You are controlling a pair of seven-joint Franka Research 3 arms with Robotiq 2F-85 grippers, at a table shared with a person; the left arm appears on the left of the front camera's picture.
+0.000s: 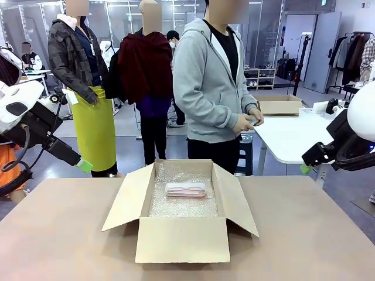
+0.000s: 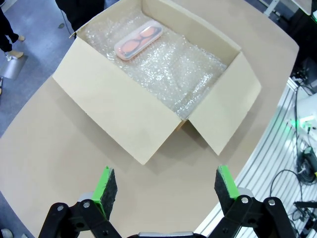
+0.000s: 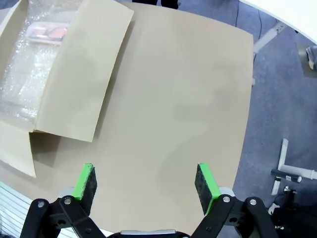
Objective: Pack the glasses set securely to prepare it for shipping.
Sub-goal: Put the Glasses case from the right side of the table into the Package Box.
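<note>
An open brown cardboard box (image 1: 181,237) stands in the middle of the table, lined with bubble wrap (image 1: 183,205). A pale pink glasses case (image 1: 185,189) lies flat on the wrap near the box's far wall; it is also in the left wrist view (image 2: 138,40) and the right wrist view (image 3: 47,32). Behind the table a person in a grey hoodie holds a small pale thing in both hands (image 1: 249,122); I cannot tell what it is. My left gripper (image 2: 166,184) hangs open high over the table, left of the box (image 1: 82,165). My right gripper (image 3: 145,182) is open, off to the right (image 1: 304,168).
The box's four flaps are folded outward; the right flap (image 3: 81,74) lies over the table. Bare brown tabletop (image 3: 183,109) spreads right of the box. A white table (image 1: 293,137) with another cardboard box (image 1: 280,104) stands behind at the right. Other people stand farther back.
</note>
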